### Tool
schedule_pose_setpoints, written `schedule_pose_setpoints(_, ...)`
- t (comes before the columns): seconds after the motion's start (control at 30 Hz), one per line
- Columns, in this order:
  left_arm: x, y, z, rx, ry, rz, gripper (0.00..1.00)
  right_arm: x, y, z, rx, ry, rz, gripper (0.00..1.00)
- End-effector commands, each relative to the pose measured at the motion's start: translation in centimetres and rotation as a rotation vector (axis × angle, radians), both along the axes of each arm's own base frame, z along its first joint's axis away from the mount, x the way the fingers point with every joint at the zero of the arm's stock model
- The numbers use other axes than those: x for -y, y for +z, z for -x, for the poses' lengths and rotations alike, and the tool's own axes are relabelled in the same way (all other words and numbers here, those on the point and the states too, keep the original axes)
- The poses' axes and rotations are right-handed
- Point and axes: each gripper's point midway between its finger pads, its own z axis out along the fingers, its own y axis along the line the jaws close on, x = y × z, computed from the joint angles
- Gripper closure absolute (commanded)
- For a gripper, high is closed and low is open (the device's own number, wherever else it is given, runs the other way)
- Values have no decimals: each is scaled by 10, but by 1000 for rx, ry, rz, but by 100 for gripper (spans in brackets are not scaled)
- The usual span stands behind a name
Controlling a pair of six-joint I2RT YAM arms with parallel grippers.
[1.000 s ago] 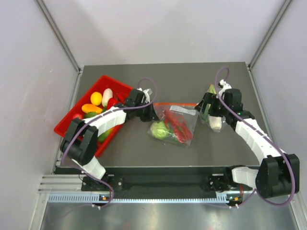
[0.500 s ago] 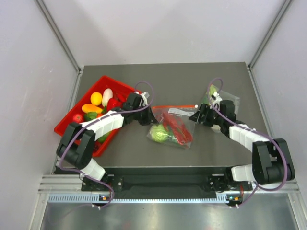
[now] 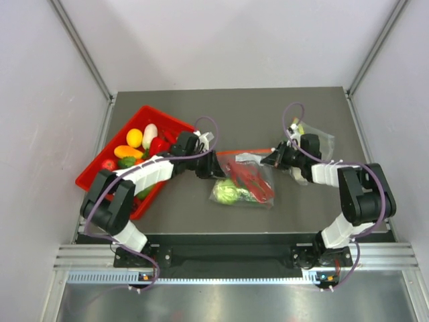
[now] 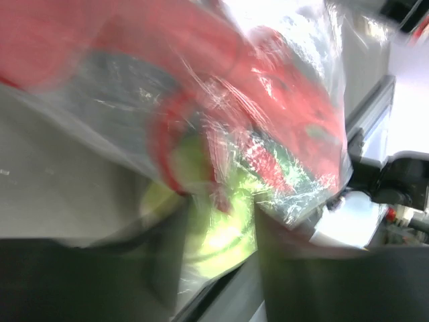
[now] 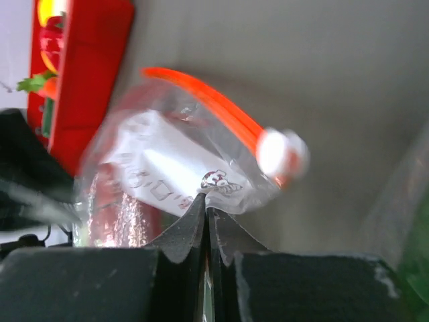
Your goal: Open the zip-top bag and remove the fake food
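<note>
Zip-top bag (image 3: 244, 176) lies flat on bench (image 3: 268, 111), red-orange zip strip (image 3: 234, 151) along bag's far edge. Fake food is inside: red chili pcs (image 3: 252, 180) mid-bag, pale green cabbage (image 3: 226, 192) at bag's near-left corner, darker green bits just beside cabbage.

R jaws are pressed together at bag's right end just under the strip, pinching a fold of clear plastic. Right wrist view: bag (image 5: 167, 161) film caught between the tips, strip (image 5: 214, 100) arching above, blurry whitish blob (image 5: 281, 153) at strip's end.

L jaws sit at bag's left edge, near the strip. Left wrist view v. blurred: bag (image 4: 268, 80) fills frame, chili (image 4: 288, 114) and cabbage (image 4: 214, 235) show through. Plastic sits in the gap between dark fingers (image 4: 167, 268); can't tell if clamped.

Red bin (image 3: 164, 115) w/ toy fruit is left of bag. Second clear bag (image 3: 322, 142) is right of zip-top bag, just past R jaws.
</note>
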Motion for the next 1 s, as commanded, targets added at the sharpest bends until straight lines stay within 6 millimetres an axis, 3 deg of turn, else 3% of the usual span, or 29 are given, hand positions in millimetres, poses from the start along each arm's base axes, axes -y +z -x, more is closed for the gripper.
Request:
schedule_pose_setpoints(0.0,8,13,19,47,-192,33,44,-15,70,-20,210,78,-58,100)
schedule_pose_setpoints(0.1,-1,41,1,199,-207,-52,10,-21,107,-8,285,153,-79,100)
schedule_pose_setpoints(0.13,1,62,-8,265,-212,-55,7,-22,113,-3,285,176,-83,100)
schedule_pose_setpoints(0.2,-6,78,-18,334,-219,-95,5,-28,132,11,307,242,-109,100)
schedule_pose_setpoints(0.33,0,131,-37,476,-213,-42,4,-38,154,37,297,369,-155,100)
schedule_pose_setpoints(0.53,10,201,-48,687,-171,91,3,-51,194,67,328,529,-200,100)
schedule_pose_setpoints(0.6,13,222,-49,754,-168,131,1,-52,198,79,307,577,-204,100)
schedule_pose_setpoints(0.83,28,250,-52,811,-228,226,1,-61,224,115,301,718,-198,100)
schedule_pose_setpoints(0.97,41,248,-48,756,-276,317,1,-60,228,120,313,720,-181,100)
